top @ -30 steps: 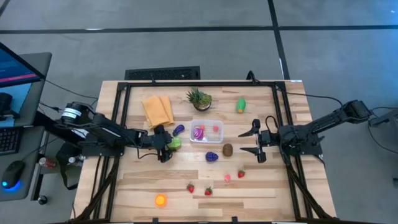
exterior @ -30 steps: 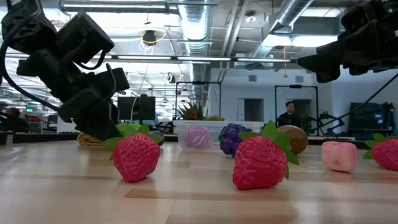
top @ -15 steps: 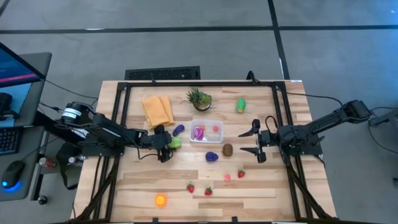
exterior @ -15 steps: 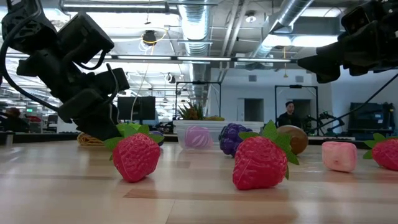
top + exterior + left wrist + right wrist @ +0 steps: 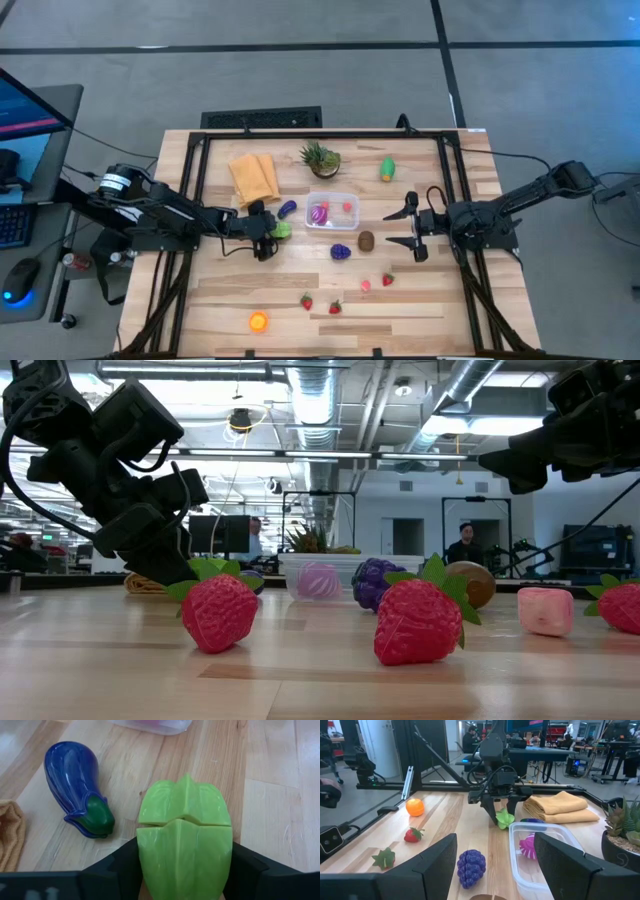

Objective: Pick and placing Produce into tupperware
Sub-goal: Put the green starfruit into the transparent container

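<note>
Left gripper (image 5: 182, 870) is pinching a ribbed, glossy lime-green star fruit (image 5: 184, 840), sitting on the table beside the purple eggplant (image 5: 77, 787), near the clear tupperware (image 5: 332, 211). Right gripper (image 5: 409, 227) hovers spread.

Even bright overhead light, soft short shadows on table (image 5: 420, 300). Low view: ceiling lights (image 5: 470, 425) glare, near strawberries (image 5: 220, 610) sharp, background room soft. Left wrist close-up slightly blurred.

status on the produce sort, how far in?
Early. The tupperware holds a purple piece and something pink-red. In hand: the left gripper closed around the green star fruit beside the eggplant. Right gripper waits open. Left: grapes, strawberries, orange and others.
</note>
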